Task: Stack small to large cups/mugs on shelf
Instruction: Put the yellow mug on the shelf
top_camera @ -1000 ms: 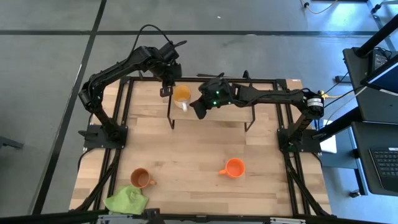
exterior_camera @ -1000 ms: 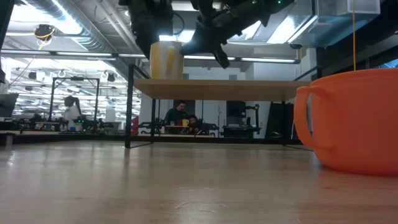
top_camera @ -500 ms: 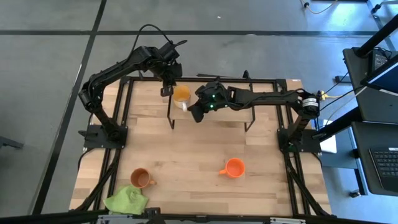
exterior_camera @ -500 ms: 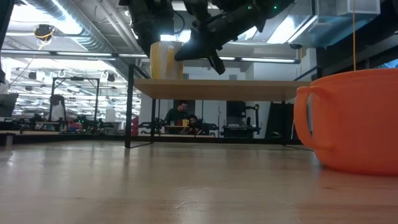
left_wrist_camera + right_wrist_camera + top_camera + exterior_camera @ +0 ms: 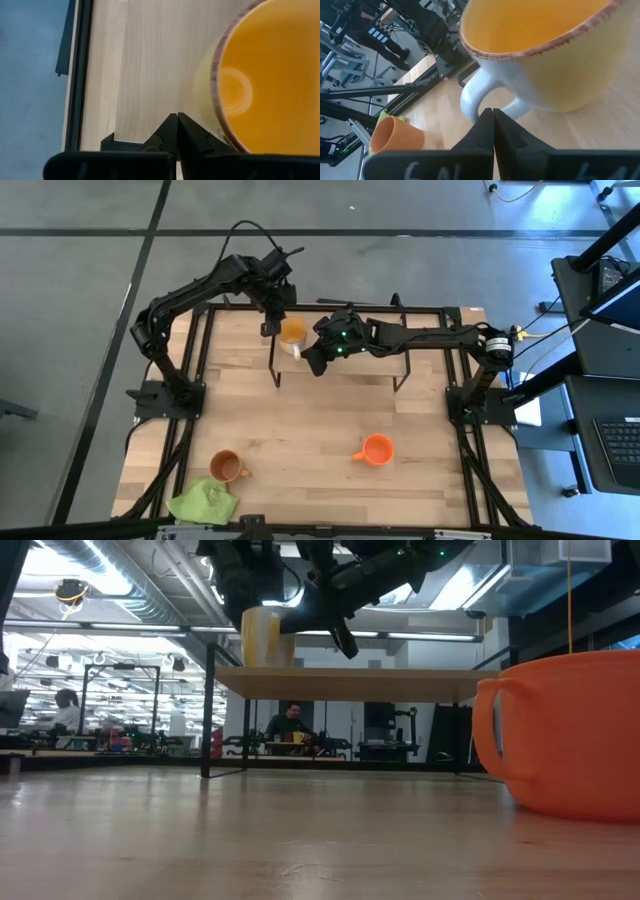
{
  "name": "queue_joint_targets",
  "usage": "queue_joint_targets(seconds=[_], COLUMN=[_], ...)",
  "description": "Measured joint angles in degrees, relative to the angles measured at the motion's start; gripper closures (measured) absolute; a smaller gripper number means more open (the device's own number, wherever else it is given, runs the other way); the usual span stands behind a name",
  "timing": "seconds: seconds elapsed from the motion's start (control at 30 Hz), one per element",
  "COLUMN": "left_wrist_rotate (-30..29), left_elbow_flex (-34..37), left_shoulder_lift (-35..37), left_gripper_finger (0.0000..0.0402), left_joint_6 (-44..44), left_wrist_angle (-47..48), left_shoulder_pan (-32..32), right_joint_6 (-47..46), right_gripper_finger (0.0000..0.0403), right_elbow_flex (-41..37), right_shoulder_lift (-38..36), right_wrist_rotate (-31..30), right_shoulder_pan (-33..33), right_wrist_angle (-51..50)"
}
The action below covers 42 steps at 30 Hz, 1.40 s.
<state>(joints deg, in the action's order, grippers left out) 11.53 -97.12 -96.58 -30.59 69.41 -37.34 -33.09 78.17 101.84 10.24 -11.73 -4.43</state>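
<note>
The white mug (image 5: pixel 291 331) with the yellow-orange inside stands upright on the left end of the shelf (image 5: pixel 360 368), its handle toward the table's near side. My left gripper (image 5: pixel 268 328) is shut and hovers just left of the mug's wall (image 5: pixel 210 90). My right gripper (image 5: pixel 311 364) is shut too, with its tips at the mug's handle (image 5: pixel 475 97). On the tabletop stand the brown mug (image 5: pixel 228 467), near left, and the orange mug (image 5: pixel 376 450), near right. My left gripper's shut fingertips (image 5: pixel 176 120) point down beside the mug's outer wall, on its left side; I cannot tell whether they touch it. My right gripper's shut fingertips (image 5: pixel 492 114) come slanting from the right and near side to the handle's loop; whether they touch cannot be told.
A lime-green cloth (image 5: pixel 204 502) lies at the near left corner beside the brown mug. The shelf's thin black legs (image 5: pixel 207 720) stand on the far half of the table. The right part of the shelf board lies under my right arm. People sit in the room beyond.
My right gripper has hardly moved at the white mug's handle, staying shut. The mug has kept its place.
</note>
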Motion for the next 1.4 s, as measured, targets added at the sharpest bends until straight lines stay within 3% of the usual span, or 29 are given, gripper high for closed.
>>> queue_joint_targets(seconds=[1.4], left_wrist_rotate=[3.23], left_elbow_flex=[0.02], left_shoulder_lift=[-1.62], left_gripper_finger=[0.0401], left_joint_6=[-1.05], left_wrist_angle=[-5.14], left_shoulder_pan=[1.57], right_joint_6=[-1.33], right_gripper_finger=[0.0403], right_elbow_flex=[0.13], right_shoulder_lift=[0.95], right_wrist_rotate=[1.84], right_shoulder_pan=[0.07], right_wrist_angle=[0.32])
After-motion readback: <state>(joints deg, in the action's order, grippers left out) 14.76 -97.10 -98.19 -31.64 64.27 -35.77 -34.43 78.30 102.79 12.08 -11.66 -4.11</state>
